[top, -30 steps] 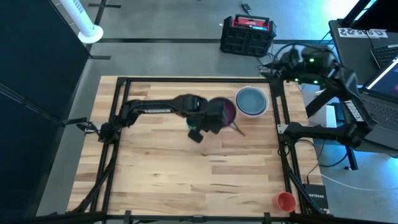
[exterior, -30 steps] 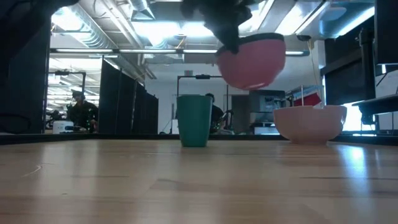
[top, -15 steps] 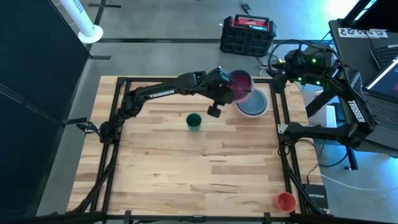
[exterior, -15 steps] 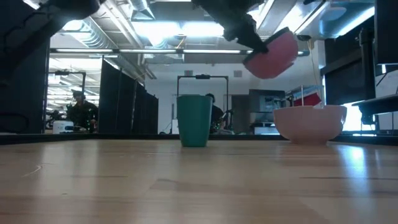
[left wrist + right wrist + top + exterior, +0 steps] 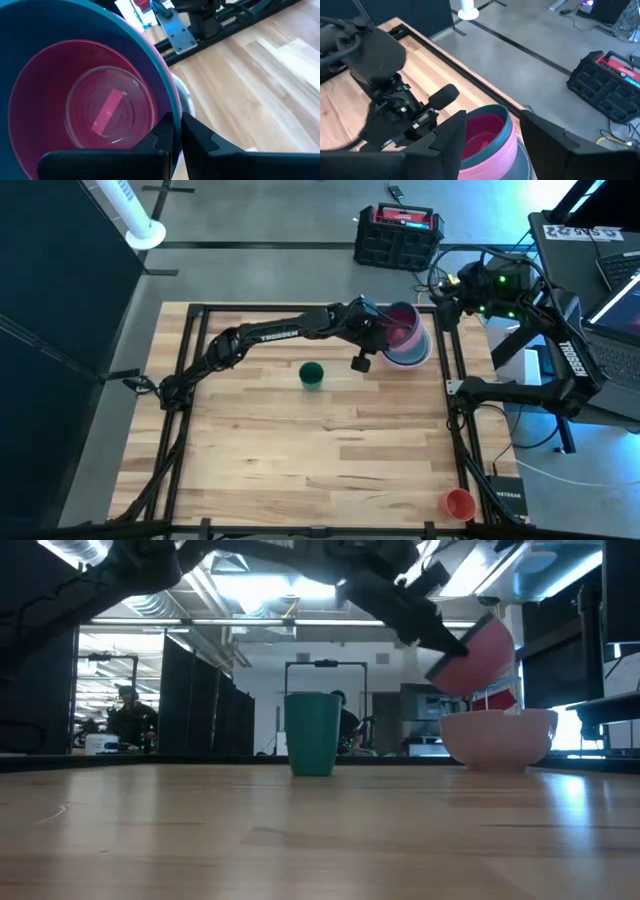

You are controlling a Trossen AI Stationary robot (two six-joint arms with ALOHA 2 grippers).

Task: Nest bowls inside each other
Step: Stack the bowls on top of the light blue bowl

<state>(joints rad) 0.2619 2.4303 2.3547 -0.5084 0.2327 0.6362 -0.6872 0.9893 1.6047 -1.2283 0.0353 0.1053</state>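
My left gripper (image 5: 385, 332) is shut on a pink bowl (image 5: 402, 326) with a deep pink inside and a blue-looking band round its rim (image 5: 487, 131). It holds the bowl tilted in the air just above a pale bowl (image 5: 498, 737) with a blue bowl inside it (image 5: 410, 352). That pale bowl stands on its base at the table's far right. A teal cup-shaped bowl (image 5: 312, 375) stands upright near the table's middle. My right gripper (image 5: 493, 120) waits open, high over the far right corner. My left gripper pinches the pink bowl's rim (image 5: 172, 114), one finger (image 5: 161, 136) inside the bowl and one outside. The fingers come from the table's left, slanting down. The bowl is lifted clear and tilted, its mouth turned toward the gripper, above the stacked bowls.
A red cup (image 5: 459, 502) stands at the table's near right corner. A dark frame rail (image 5: 452, 350) runs along the right edge, close to the stacked bowls. Bare wood (image 5: 300, 450) lies across the near half.
My left gripper has carried the pink bowl from above the teal bowl toward the table's right and far edges, sinking a little. It has tipped on the way, so the bowl, nearly level before, now hangs tilted over the stacked bowls.
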